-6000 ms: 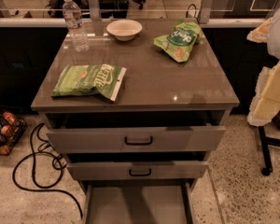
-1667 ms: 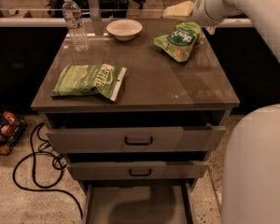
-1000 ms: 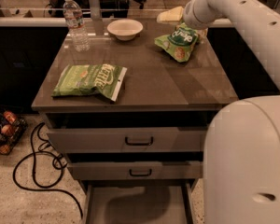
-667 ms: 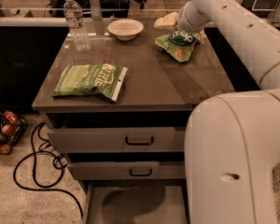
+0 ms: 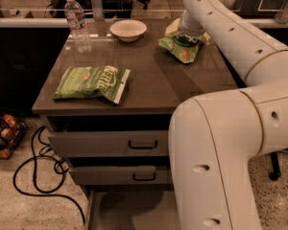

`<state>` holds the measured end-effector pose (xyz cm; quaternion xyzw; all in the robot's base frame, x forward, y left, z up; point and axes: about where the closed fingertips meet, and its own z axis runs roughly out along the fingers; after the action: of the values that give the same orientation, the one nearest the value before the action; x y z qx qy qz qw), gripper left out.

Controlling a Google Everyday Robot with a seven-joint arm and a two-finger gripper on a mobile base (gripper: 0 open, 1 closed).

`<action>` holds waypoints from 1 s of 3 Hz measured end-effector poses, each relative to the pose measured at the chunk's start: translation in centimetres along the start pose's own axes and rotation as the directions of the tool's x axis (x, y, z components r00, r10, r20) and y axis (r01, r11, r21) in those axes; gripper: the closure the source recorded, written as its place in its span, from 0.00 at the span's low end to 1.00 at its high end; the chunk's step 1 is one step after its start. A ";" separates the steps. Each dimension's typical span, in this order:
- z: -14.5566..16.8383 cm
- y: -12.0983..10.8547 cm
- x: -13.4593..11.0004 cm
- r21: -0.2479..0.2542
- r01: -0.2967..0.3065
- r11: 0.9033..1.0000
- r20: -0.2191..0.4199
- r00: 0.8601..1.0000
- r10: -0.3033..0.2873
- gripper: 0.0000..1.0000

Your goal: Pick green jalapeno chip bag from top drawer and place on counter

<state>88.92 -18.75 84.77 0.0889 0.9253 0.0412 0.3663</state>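
The top drawer point(image 5: 105, 143) is the widest grey front, with a black handle, pulled out a little; its inside is hidden. The glossy grey-brown counter point(image 5: 149, 83) is above it. A light green chip bag point(image 5: 93, 82) lies flat on the counter's front left. A darker green chip bag point(image 5: 181, 47) lies at the far right. My gripper point(image 5: 175, 28) is at the far right of the counter, its fingers around the darker bag, at the end of the white arm point(image 5: 230, 104).
A water bottle point(image 5: 78, 24) stands at the counter's far left and a white bowl point(image 5: 128, 30) at the far middle. The shorter second drawer point(image 5: 120, 175) is slightly out; the bottom drawer point(image 5: 129, 210) is pulled wide open. Black cables point(image 5: 38, 169) and a basket point(image 5: 2, 135) lie on the floor, left.
My arm has swung in from the right and now fills the right half of the view. The gripper has moved left to the darker bag. Both bags lie where they were.
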 end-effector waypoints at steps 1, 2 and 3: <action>0.2 0.0 0.2 0.002 0.001 1.000 -0.003 1.000 -0.001 0.41; 0.5 0.0 0.4 0.002 0.002 1.000 -0.008 1.000 -0.002 0.64; 0.7 0.1 0.6 0.003 0.003 1.000 -0.012 1.000 -0.003 0.96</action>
<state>89.01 -18.55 83.87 0.0875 0.9277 0.0399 0.3608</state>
